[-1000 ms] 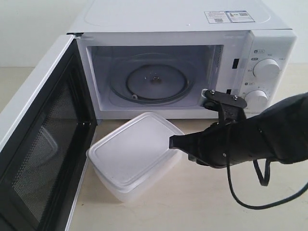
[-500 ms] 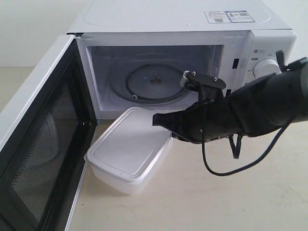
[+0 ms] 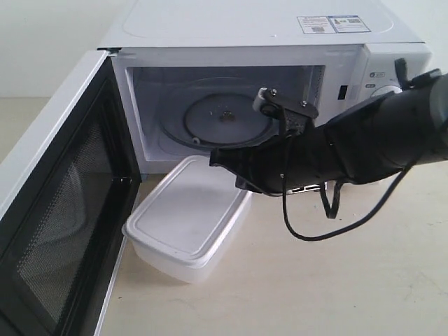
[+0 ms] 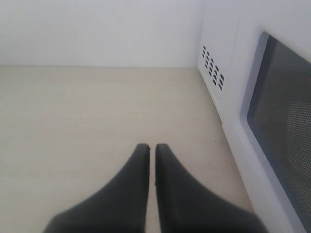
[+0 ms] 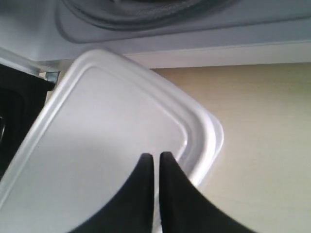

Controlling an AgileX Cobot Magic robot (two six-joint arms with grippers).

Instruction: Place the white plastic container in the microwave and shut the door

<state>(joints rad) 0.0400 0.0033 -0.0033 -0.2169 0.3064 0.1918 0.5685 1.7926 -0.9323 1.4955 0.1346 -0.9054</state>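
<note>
The white plastic container [image 3: 185, 224] lay on the table [image 3: 315, 280] just in front of the microwave [image 3: 245, 28], lid on, with one short end close under the microwave's open front. The right gripper [image 3: 213, 159] hung over that end of the box, its tip pointing across the lid toward the open door [image 3: 63, 210], which stood swung out from the microwave's hinge side.

The right wrist view placed the fingertips [image 5: 146, 162] over the flat of the lid, just inside the raised rim at a rounded corner. Whether they touched the lid could not be told from it. The exterior view showed what that close view could not: the whole box, the glass turntable [image 3: 227, 115] inside the microwave, and the black arm crossing in front of the microwave's control panel, covering most of the dials. The left wrist view alone showed the left gripper [image 4: 151, 145], low over the tabletop on the outer side of the door, near the door's mesh window and a patch of vent holes in the microwave's side wall.

The right fingers were pressed together and gripped nothing. The left fingers were likewise drawn together, only a thin seam between them, and held nothing
</note>
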